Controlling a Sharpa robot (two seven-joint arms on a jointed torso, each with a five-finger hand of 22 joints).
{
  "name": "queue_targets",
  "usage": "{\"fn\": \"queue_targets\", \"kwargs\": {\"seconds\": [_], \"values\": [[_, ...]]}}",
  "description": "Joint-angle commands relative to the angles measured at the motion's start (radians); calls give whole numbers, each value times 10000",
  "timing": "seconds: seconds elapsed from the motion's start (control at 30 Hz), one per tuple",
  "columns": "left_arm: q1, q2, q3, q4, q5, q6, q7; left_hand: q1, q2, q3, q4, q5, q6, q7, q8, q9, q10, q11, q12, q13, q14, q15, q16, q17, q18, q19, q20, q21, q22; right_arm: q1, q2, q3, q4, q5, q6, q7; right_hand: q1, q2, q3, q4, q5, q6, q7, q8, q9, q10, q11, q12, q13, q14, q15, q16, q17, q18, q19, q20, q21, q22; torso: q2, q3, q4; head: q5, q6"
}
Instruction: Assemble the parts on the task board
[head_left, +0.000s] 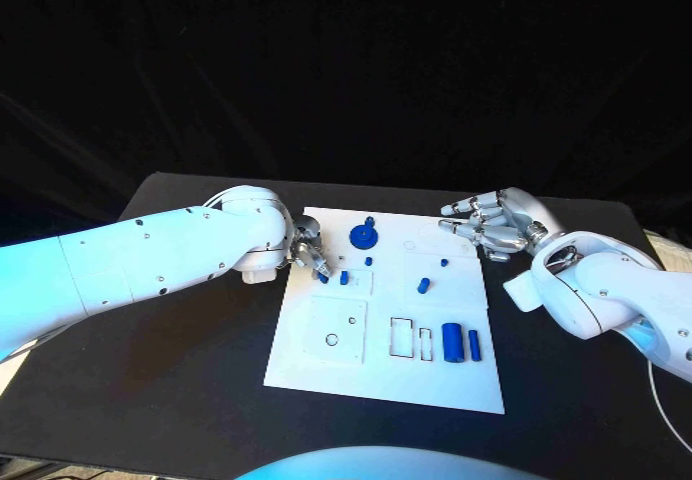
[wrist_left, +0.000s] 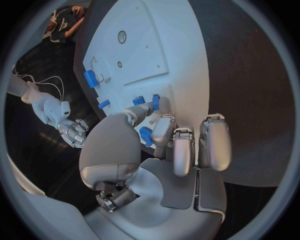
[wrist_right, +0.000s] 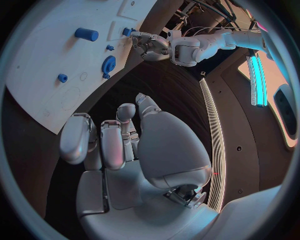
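- While my left hand (head_left: 306, 255) works at the far-left edge of the task board (head_left: 325, 365), its fingertips (wrist_left: 145, 109) are closed together on a small blue part (head_left: 323, 276); I judge it is pinching this piece, though the contact itself is too small to see fully.
- My right hand (head_left: 495, 224) rests beyond the far-right corner of the board, fingers partly open and holding nothing, so it is idle.
- Just past my left fingertips a second small blue piece (head_left: 345, 276) stands by a rectangular recess (head_left: 361, 282), and further out from them is the blue gear (head_left: 365, 236) on its post.
- Between my two hands, a short blue peg (head_left: 424, 285) lies on the plate.
- Nearer to my body, well apart from both hands, a blue cylinder (head_left: 453, 342) and a thin blue bar (head_left: 475, 345) lie side by side next to two empty slots (head_left: 414, 338).
- As I judge it, the step in hand is seating the small part at my left fingertips; most parts are still loose, so the task is at an early stage.
- I think the next move is to open my left fingers and leave the part where it stands.
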Motion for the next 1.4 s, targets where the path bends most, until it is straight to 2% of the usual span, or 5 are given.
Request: {"fn": "queue_targets", "kwargs": {"seconds": [0.03, 0.6, 1.0, 1.17, 1.4], "values": [[-62, 39, -44, 40, -7, 255, 11, -235, 28, -332, 153, 32, 300, -235, -72, -46, 80, -34, -45, 16, 1032, -78, 30, 2630, -174, 72, -11, 42, 609, -6, 1, 1, 16, -22, 132, 18, 89, 21, 8, 65, 65, 65, -28, -65, -1, -84, 4, -44, -12, 451, -54, -41, -11, 177, -4, 4, -57, -4, 2, -9, 0, -11, -8], [-60, 87, -44, 26, -9, 224, -44, -541, 113, -1073, 557, 25, 402, -245, -158, -91, 102, -39, -44, 76, 1032, -89, 30, 2630, -179, 90, -25, 49, 648, -6, 8, 1, 24, -22, 127, 23, 89, 21, 8, 65, 65, 65, -28, -65, -1, -84, 4, -44, -12, 451, -54, -41, -11, 177, -4, 4, -57, -4, 0, -20, 15, -41, -26], [-60, 16, -39, -19, -9, 73, -86, -1186, -172, -3007, 1460, -33, 558, -242, -236, -129, 119, -35, -50, 145, 1032, -87, 30, 2630, -186, 107, -26, 50, 696, -6, 0, 1, 23, -22, 120, 18, 88, 21, 7, 67, 71, 65, -28, -65, -2, -85, 5, -47, -15, 451, -54, -43, -13, 177, -4, 4, -58, -4, -1, -22, 6, -55, -20], [-51, -195, -12, 140, -9, -165, -40, -1079, -57, -4154, 2045, -1190, 584, -254, -295, -148, 110, -41, -98, 143, 1032, -95, 30, 2630, -186, 114, -40, 41, 719, -6, -4, 1, 10, -22, 127, 13, 84, 18, 5, 78, 96, 66, -27, -66, -2, -93, 5, -59, -29, 449, -53, -50, -19, 177, -4, 4, -59, -5, -7, -25, 13, -108, -4], [46, -596, 100, 452, 469, -1371, 627, -773, 167, -4857, 2266, -1304, 448, -188, -406, -182, -94, 9, -482, -216, 1032, -68, 30, 2630, -96, -85, -19, -289, 382, -6, -7, 0, -11, -22, 124, 9, 84, 18, 5, 78, 96, 66, -27, -66, -2, -93, 5, -59, -29, 449, -53, -50, -19, 177, -4, 4, -59, -5, -10, -15, 17, -106, 22]]}}
